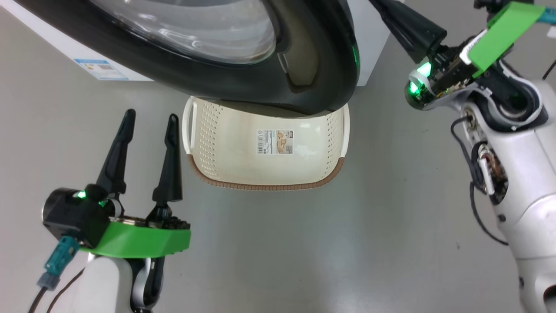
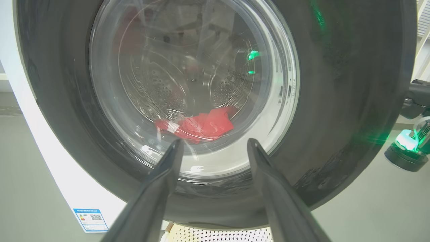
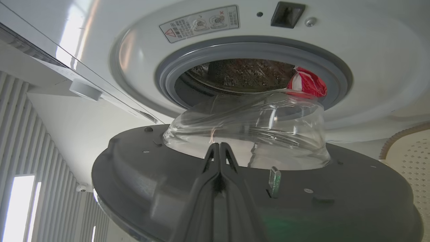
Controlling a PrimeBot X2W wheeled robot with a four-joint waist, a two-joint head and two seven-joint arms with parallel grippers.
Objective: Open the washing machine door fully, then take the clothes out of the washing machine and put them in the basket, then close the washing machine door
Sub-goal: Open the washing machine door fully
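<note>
The door [image 1: 312, 65] stands part open, swung out from the washer [image 1: 369, 34], with a gap between its inner face and the white front. It has a wide glossy black rim and a bulging clear glass bowl [image 3: 248, 134]. That bowl reaches toward the grey rubber ring [image 3: 168, 74] round the opening. The clothes [image 2: 205, 126] lie low in the perforated steel drum [image 3: 242, 72]. They are bright red with some white and show through the glass. In the right wrist view one red and white bunch sits at the ring's edge.

The basket [image 1: 226, 148] stands on the floor just below the door, which hides its far end in the head view. It is cream, perforated and brown-rimmed, with a paper label [image 1: 276, 142] inside.

The right gripper [image 3: 218, 144] is closed on nothing, fingers pressed together. Its tips are at the door's inner face by the foot of the bowl; I cannot tell if they touch. The left gripper [image 1: 151, 115] is spread wide and empty. It hangs over the floor left of the basket, facing the door's outer side.

The floor [image 1: 304, 252] is smooth, matt grey. A pale ribbed wall [image 3: 20, 134] with bright panes shows beside the washer.
</note>
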